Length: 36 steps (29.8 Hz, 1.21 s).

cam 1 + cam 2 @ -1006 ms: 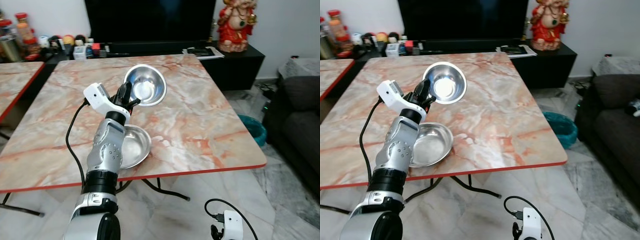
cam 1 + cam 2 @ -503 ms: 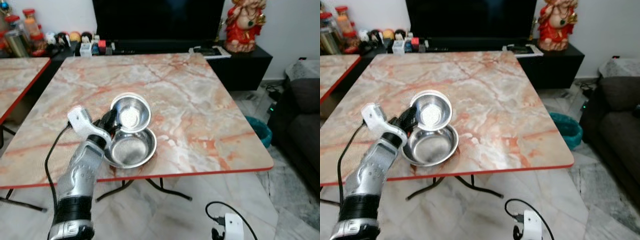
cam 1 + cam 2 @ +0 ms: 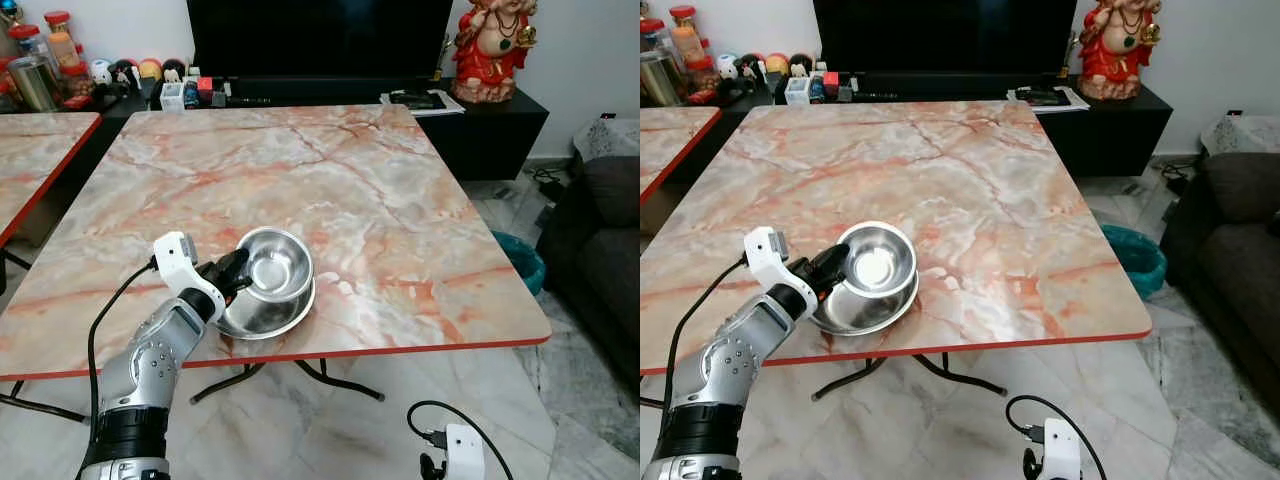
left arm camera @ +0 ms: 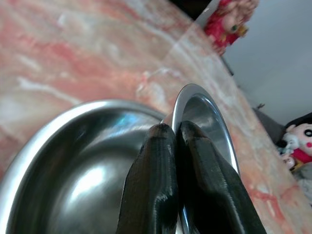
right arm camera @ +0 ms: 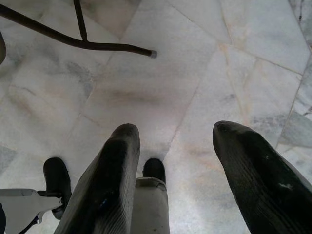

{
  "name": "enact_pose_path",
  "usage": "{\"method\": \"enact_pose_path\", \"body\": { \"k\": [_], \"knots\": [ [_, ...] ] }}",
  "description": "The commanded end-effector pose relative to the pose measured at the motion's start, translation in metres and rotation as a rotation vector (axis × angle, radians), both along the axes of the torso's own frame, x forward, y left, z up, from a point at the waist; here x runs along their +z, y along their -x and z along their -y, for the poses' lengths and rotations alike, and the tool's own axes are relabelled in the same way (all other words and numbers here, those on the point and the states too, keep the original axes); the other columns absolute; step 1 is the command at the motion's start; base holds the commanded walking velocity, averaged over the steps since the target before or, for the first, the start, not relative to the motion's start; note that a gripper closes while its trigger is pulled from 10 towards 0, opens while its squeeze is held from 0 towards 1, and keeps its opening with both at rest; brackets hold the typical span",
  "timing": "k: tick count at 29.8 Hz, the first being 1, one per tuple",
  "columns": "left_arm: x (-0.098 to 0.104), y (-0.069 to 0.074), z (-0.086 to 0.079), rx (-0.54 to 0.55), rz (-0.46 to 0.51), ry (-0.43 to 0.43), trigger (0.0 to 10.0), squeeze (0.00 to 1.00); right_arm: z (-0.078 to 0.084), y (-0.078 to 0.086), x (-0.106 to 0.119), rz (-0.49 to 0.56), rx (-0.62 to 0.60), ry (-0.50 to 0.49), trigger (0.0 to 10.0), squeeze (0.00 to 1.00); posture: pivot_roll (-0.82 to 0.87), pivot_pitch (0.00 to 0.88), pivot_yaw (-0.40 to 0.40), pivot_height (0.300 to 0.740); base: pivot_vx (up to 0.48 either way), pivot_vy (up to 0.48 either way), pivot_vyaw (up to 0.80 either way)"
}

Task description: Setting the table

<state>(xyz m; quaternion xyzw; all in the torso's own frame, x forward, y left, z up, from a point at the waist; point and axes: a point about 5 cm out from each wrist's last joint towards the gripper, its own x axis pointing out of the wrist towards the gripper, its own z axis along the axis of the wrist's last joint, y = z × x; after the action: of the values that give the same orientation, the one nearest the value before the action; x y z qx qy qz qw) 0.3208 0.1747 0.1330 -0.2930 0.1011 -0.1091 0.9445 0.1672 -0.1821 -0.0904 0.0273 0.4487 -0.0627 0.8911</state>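
Note:
Two steel bowls sit near the front edge of the marble table. My left gripper is shut on the rim of the smaller steel bowl, which is held tilted above the larger steel bowl. In the left wrist view the black fingers pinch the small bowl's rim over the large bowl. My right gripper hangs open over the floor, holding nothing.
A second marble table stands at the left. Behind are a black TV unit with jars and small items and a red statue. A dark sofa and teal bin are at the right.
My left arm has brought the small bowl down from above the table to just above the larger bowl. The camera has also shifted.

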Motion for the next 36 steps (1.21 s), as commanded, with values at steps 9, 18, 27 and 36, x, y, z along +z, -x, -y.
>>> {"method": "enact_pose_path", "body": {
  "k": [9,18,27,36],
  "knots": [
    [0.0038,0.0005,-0.0109,-0.002,-0.076,-0.081,10.0,0.0,0.0007,-0.0022,0.0009,0.001,0.011,0.004,10.0,0.0,0.02,0.0,-0.016,0.736,0.0,0.0,0.0],
    [0.0008,0.0015,-0.0124,-0.024,-0.141,-0.123,10.0,0.0,0.0011,-0.003,0.0013,0.002,0.012,0.005,10.0,0.0,0.02,0.0,-0.019,0.736,0.0,0.0,0.0],
    [-0.0022,0.0003,-0.0116,-0.008,-0.172,-0.154,10.0,0.78,0.0018,-0.0029,0.0013,0.001,0.012,0.008,10.0,0.0,0.02,0.0,-0.02,0.736,0.0,0.0,0.0],
    [-0.0003,-0.0008,-0.0118,-0.018,-0.173,-0.194,10.0,0.46,0.0014,-0.0038,0.0017,0.003,0.012,0.006,10.0,0.0,0.02,0.0,-0.02,0.736,0.0,0.0,0.0]
  ]
}}
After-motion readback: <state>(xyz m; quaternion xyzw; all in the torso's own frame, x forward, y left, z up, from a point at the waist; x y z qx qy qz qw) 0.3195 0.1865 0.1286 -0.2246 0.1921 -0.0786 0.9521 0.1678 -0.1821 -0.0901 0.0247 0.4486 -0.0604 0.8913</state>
